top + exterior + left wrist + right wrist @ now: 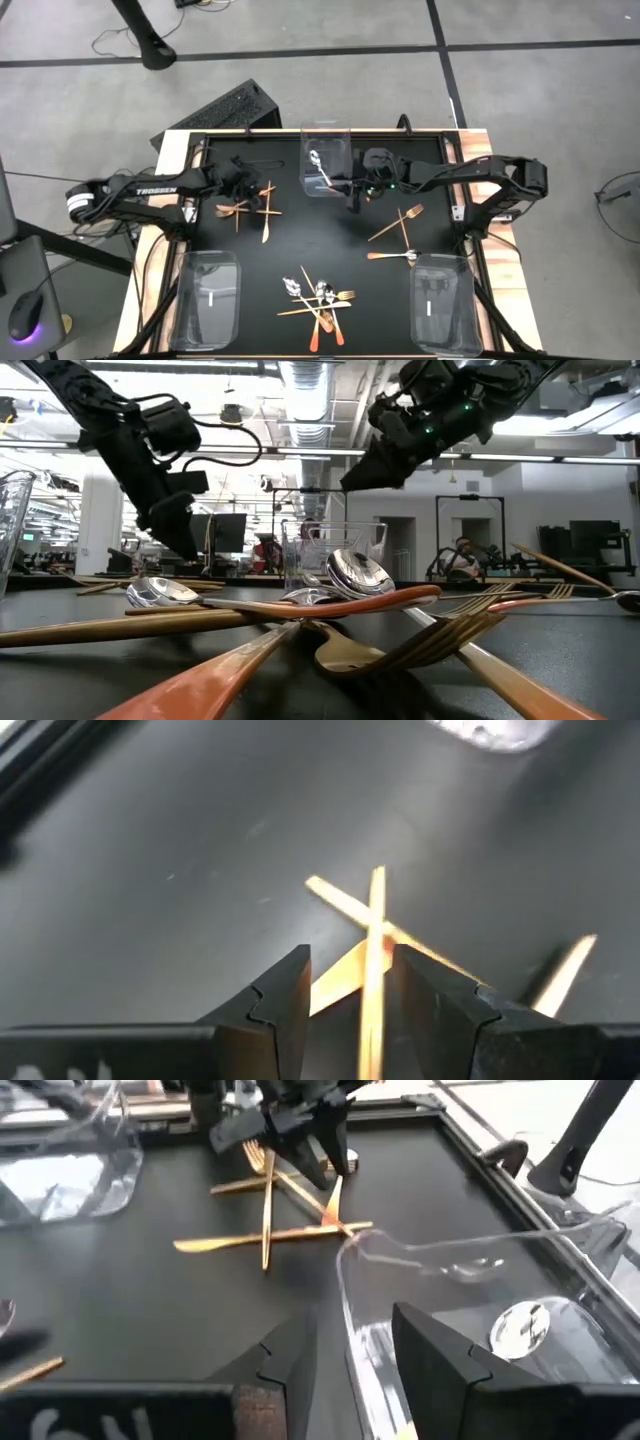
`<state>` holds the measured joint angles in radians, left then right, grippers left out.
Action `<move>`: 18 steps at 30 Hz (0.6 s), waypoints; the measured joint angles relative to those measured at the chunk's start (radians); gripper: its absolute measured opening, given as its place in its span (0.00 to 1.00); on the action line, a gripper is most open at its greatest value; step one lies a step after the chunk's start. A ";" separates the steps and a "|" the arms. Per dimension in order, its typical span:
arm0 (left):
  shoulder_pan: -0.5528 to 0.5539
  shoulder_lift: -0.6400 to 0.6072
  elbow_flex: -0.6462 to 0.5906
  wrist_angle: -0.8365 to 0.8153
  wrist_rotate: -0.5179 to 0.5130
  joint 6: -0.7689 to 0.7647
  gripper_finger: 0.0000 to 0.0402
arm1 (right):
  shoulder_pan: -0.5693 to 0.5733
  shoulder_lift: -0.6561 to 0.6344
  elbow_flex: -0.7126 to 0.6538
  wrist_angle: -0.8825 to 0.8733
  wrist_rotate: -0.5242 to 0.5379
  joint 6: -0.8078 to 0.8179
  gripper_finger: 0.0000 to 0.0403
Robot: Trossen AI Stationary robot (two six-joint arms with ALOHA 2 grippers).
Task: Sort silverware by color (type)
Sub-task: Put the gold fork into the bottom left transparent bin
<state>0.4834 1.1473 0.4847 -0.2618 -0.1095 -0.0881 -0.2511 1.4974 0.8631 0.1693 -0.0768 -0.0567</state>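
A: Where is the left gripper [246, 187] being held?

B: It is being held low over the crossed gold utensils [252, 205] at the left of the black table [300, 240]. Its fingers [278, 1012] are being kept well apart, and one thin gold piece [375, 955] is being framed in the gap between them. Whether that piece is being touched cannot be told.

A: And the right gripper [354, 196]?

B: It is being held just right of the clear far bin [325, 150], at the far middle of the table. Its fingers [437, 1360] are being kept apart with nothing gripped; the bin's near wall [352, 1295] is being seen in the gap between them.

A: Is anything being kept in that bin?

B: A spoon [318, 166] with a silver bowl is being kept there.

A: Where is the remaining silverware being shown?

B: A mixed pile [320, 298] of spoons, forks and sticks is being shown at the near middle, between two clear near bins [209, 297]. A gold fork is being shown at the right, well apart from the pile.
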 joint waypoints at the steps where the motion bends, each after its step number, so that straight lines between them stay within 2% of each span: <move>1: -0.006 0.001 0.000 0.012 0.000 0.000 0.33 | 0.006 -0.004 0.000 -0.030 0.014 -0.005 0.37; 3: -0.015 0.001 0.000 0.045 -0.009 0.012 0.33 | 0.028 -0.015 -0.002 -0.066 0.109 -0.005 0.36; 8: -0.021 -0.003 0.001 0.173 -0.062 0.019 0.33 | 0.117 -0.118 0.000 -0.222 0.558 -0.019 0.33; 11: -0.021 -0.003 0.001 0.258 -0.065 0.044 0.33 | 0.159 -0.219 0.000 -0.400 0.684 0.087 0.32; 13: -0.021 -0.003 0.001 0.308 -0.064 0.078 0.33 | 0.175 -0.298 0.000 -0.550 0.671 0.250 0.32; 14: -0.021 -0.003 0.001 0.336 -0.064 0.096 0.33 | 0.179 -0.335 0.000 -0.629 0.629 0.338 0.32; 18: -0.021 -0.003 0.001 0.467 -0.023 0.113 0.33 | 0.159 -0.466 0.000 -0.899 0.363 0.659 0.32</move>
<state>0.4625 1.1446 0.4858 0.2050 -0.1324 0.0250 -0.0919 1.0310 0.8627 -0.7295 0.2866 0.6019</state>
